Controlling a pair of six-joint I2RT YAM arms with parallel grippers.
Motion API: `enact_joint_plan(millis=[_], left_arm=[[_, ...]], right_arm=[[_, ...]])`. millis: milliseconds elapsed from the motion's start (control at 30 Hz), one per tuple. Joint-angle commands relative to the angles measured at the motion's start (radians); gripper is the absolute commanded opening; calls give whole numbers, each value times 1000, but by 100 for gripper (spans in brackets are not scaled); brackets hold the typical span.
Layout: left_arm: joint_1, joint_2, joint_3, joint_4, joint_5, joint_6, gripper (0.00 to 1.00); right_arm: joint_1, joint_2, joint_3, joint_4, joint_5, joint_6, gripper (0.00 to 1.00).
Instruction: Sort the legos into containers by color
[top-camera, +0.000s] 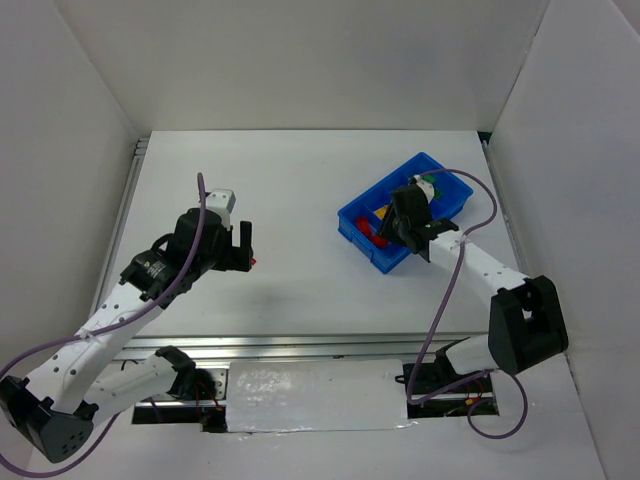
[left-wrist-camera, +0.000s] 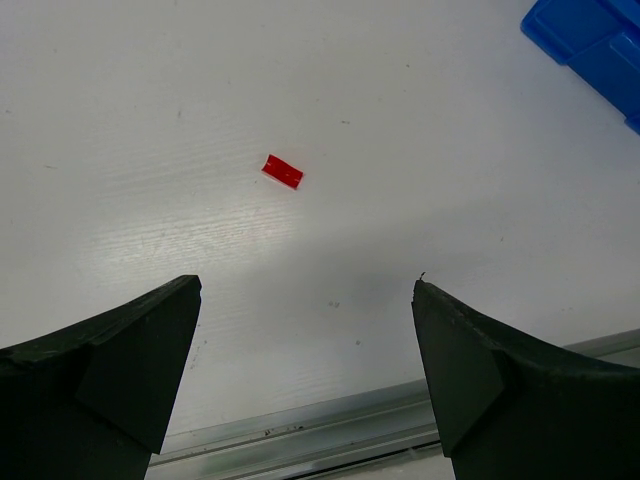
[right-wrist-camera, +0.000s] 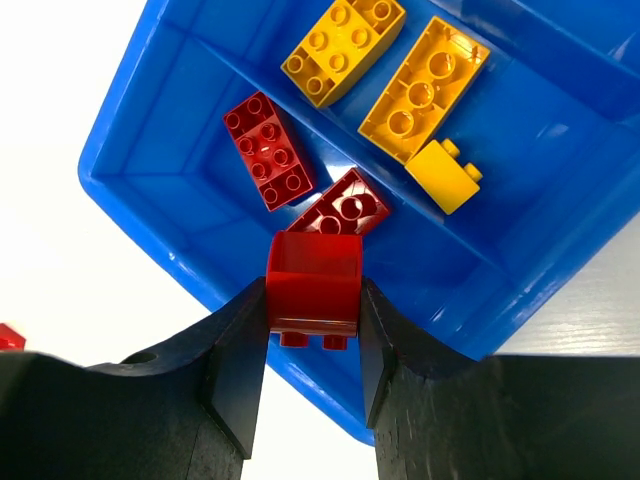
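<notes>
Our right fingers (right-wrist-camera: 235, 370) pinch a red brick (right-wrist-camera: 312, 285) over the tray (right-wrist-camera: 150, 185); our left fingers (left-wrist-camera: 120, 360) spread above a loose lego (left-wrist-camera: 282, 171).

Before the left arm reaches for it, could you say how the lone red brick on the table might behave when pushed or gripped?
The red brick looks rigid, so it probably won't deform. Small and flat-sided on the smooth table, it would likely slide, not roll.

Tray (top-camera: 350, 222) right on the table (top-camera: 300, 200), right gripper (right-wrist-camera: 313, 300) pinching one brick (right-wrist-camera: 313, 275) over its end compartment, two bricks (right-wrist-camera: 268, 150) inside, three bricks (right-wrist-camera: 425, 90) in the next compartment, loose brick (left-wrist-camera: 282, 171) ahead of left gripper (left-wrist-camera: 306, 282)
</notes>
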Motion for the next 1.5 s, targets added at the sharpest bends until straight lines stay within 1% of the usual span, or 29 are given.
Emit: enact_joint_plan(millis=[0,33,67,167,233,300,467,533,600,633,667,700,733,767,800,833,867,1000,1067,1167,1300,1467], left_arm=[[9,-1,-5,26,-10,4,99],[12,1,-5,25,-9,4,100],[13,4,-5,26,-7,3,99],[16,7,-4,23,-10,-3,100],[26,5,-4,23,-15,-11,99],[33,10,-4,22,-28,-22,100],[64,27,8,2,-77,-49,100],[88,30,16,-20,-122,-83,100],[115,21,24,-37,-198,-129,100],[150,16,27,-50,-220,-143,99],[170,10,33,-60,-243,-176,100],[215,-2,36,-69,-274,-190,99],[239,-12,36,-75,-282,-201,99],[259,-19,33,-75,-286,-210,99],[295,-44,31,-73,-298,-224,100],[311,-58,28,-75,-306,-230,100],[323,-70,27,-77,-320,-243,100],[349,-150,16,-75,-381,-264,100],[352,-173,1,-48,-377,-246,100],[354,-193,-19,-9,-320,-197,99],[355,-153,-7,-23,-309,-184,99],[359,-116,-8,-1,-239,-155,99]], right_arm=[[-3,8,51,37,-5,8,27],[-1,10,51,37,-7,8,39],[0,10,56,37,-7,7,62],[-1,7,76,13,5,0,71],[2,-4,99,4,13,-4,73],[5,-18,126,-7,18,-12,77],[63,-12,194,-33,6,-52,77],[98,2,217,-15,-82,-99,77],[193,37,234,57,-172,-159,76],[234,63,254,65,-210,-215,76],[309,135,322,45,-237,-245,76],[345,180,364,24,-243,-271,76],[380,230,413,-7,-213,-304,75],[409,320,456,-50,-206,-320,74],[454,361,528,-61,-189,-337,74],[472,439,563,-81,-177,-352,75],[486,474,627,-87,-185,-365,75],[535,623,766,-101,-199,-421,75],[554,711,865,-139,-197,-460,76],[571,812,983,-199,-200,-515,76],[589,892,1059,-240,-235,-552,74],[605,959,1114,-254,-235,-547,69]])
